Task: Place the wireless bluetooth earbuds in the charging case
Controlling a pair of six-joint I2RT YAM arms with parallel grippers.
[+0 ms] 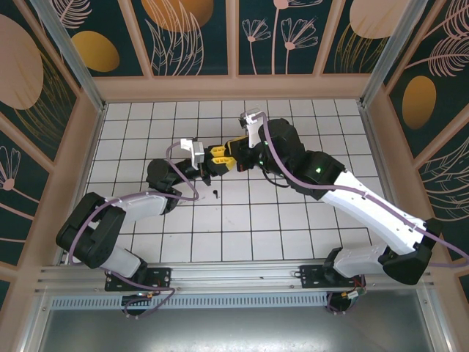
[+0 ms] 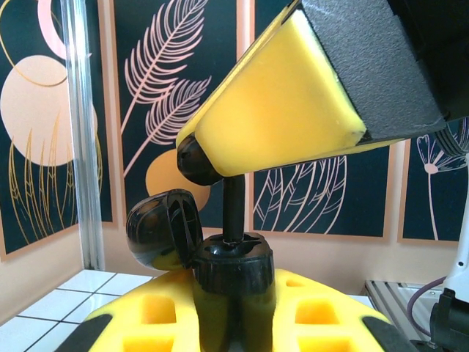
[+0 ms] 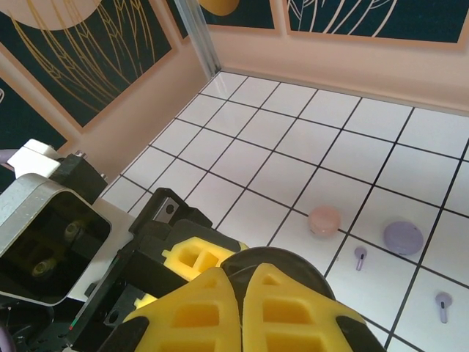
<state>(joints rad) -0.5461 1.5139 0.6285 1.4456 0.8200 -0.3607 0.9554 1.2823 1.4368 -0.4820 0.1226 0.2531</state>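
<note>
Pinching the black earbud by its head, my right gripper is clenched, stem down in the black charging case clamped in my left gripper. Earbud looks light, rigid, slick; grip the bulb, not the stem.

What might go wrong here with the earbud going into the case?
The black earbud stands with only its stem in the black charging case; letting go now may tip it out. The right gripper sits near the open lid and may knock it.
</note>
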